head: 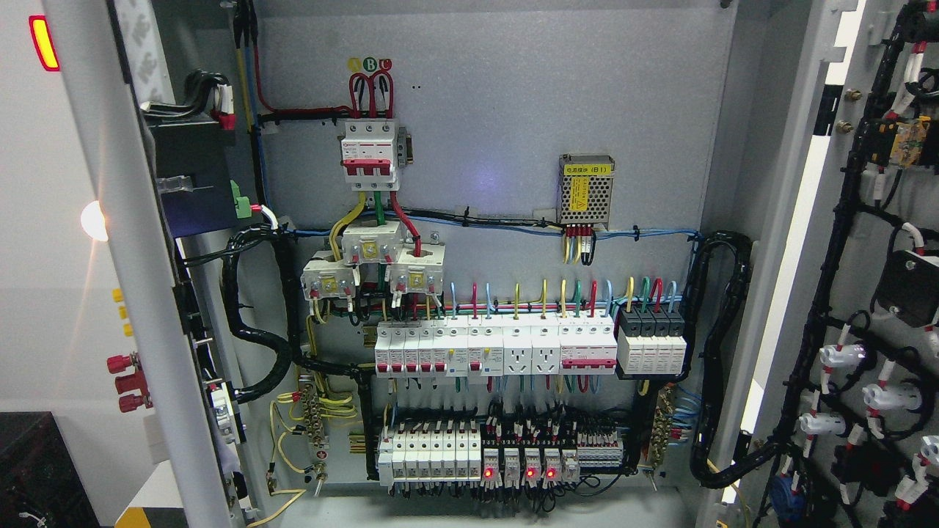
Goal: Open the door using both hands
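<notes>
**Both doors open, no hands in shot**

Head view: cabinet interior fully exposed. Landmark = main breaker (370, 150), top centre-left of back panel (513, 110). Left door (139, 293) stands swung out, well left of the breaker, edge-on to cam, w/ red terminals (128, 381) on its outer face. Right door (866, 293) is far right of the breaker, swung wide, inner side showing black wiring loom (821, 308) and white lamp backs. Right of the breaker: small power supply (585, 189). Below it: three current transformers (370, 264), then a row of white breakers (491, 348), lower still a relay row (513, 458) w/ red LEDs lit.

Hands: neither left nor right arm is visible anywhere in frame, so can't tell if fingers are spread, curled or holding anything.

Judgement: door-opening isn't done yet; left door still has to swing wider.

Risks from here:
- Panel appears live (LEDs on); a hand drifting inward below the breaker could touch terminals or snag loose yellow wires.
- Right door's loom hangs close to hinge side; pushing the door wider could strain it.
- Either door may swing back if released w/o a stop.
</notes>
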Tool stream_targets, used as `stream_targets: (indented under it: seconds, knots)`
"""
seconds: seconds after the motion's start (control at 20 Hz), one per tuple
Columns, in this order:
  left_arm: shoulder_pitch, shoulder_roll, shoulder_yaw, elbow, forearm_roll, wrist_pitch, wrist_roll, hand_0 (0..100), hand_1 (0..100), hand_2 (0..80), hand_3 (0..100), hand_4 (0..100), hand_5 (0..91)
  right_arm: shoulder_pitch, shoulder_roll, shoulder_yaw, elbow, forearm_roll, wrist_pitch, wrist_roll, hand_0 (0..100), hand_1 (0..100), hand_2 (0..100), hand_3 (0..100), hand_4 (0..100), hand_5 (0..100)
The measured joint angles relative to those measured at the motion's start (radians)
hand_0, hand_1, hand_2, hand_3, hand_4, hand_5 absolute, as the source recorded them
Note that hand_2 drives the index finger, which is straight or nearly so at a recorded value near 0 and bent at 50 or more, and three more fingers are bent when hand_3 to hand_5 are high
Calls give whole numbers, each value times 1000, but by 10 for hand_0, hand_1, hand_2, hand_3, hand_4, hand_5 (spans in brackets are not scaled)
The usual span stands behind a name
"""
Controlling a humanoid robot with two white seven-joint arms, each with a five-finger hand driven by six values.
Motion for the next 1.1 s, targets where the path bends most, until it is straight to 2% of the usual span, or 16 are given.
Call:
stream_targets:
  seconds: [0.55,0.85,1.1]
  knots:
    - [149,31,-27,-177,17,-3,-1,0,0,0,0,0,0,-23,49,42,42,2,0,0,192,0,0,0,0,0]
    - [267,61,-64,-367,29,-73,-4,0,0,0,0,0,0,-29,80,72,55,19,0,-2,192,0,0,0,0,0]
    - [380,107,-108,-575,33,-91,-4,0,0,0,0,0,0,-36,99,96,67,38,0,-6,192,0,0,0,0,0]
